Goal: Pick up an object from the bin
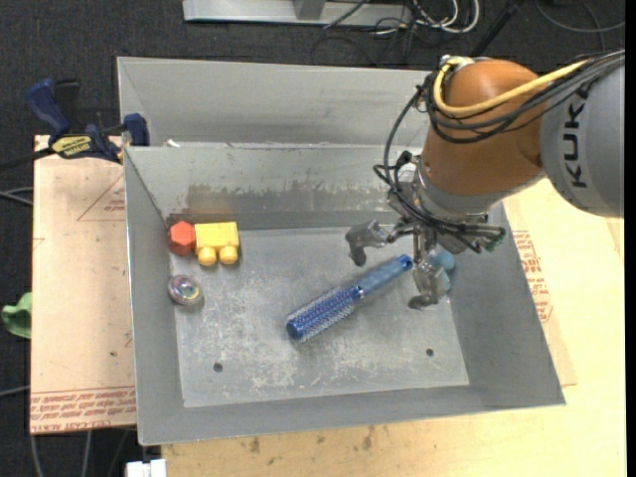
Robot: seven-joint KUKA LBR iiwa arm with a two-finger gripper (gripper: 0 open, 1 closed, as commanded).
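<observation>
Gripper (393,264) fingers spread open either side of the smooth handle of a bristly blue hairbrush (343,301), in the middle of a scuffed metal bin (298,381).

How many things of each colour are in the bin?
Blue brush: 1
Yellow block: 1
Red block: 1
Shiny round thing: 1
Light blue thing, partly hidden: 1
Total: 5

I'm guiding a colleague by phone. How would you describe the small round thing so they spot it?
Look along the grey bin's left wall. A yellow block and a red piece sit at the back; nearer the front lies the disc, alone in being round, flat and shiny.
</observation>
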